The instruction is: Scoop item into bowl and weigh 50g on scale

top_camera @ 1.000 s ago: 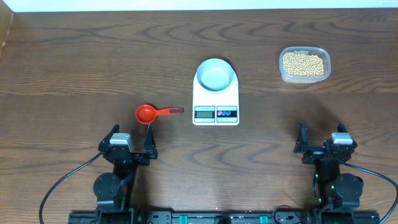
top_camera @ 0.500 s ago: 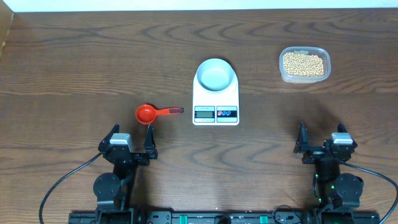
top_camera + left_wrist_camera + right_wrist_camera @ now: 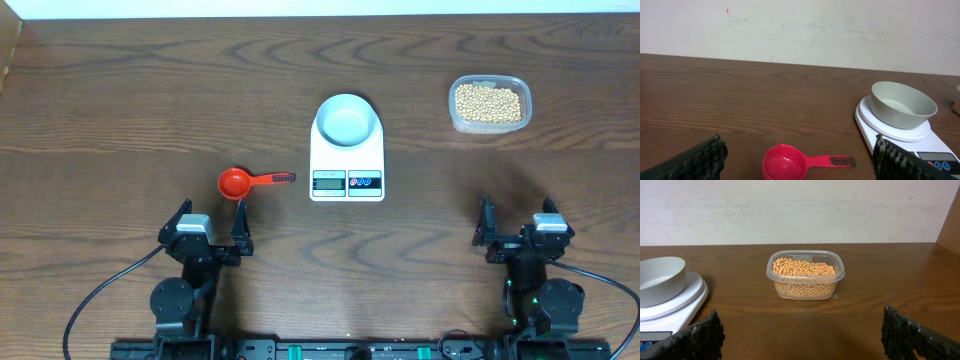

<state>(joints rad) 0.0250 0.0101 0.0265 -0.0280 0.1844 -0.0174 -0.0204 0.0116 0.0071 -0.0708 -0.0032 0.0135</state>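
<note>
The pale blue-white bowl stands empty on the white scale at the table's middle. Tan-yellow beans fill a clear plastic tub at the back right. A red measuring scoop lies left of the scale, handle pointing right. My left gripper is open near the front edge, just in front of the scoop. Open too and holding nothing, my right gripper sits at the front right, facing the tub.
A light wall rises behind the table's far edge. Cables curve from both grippers out to the sides. Bare wood lies between the right gripper and the tub.
</note>
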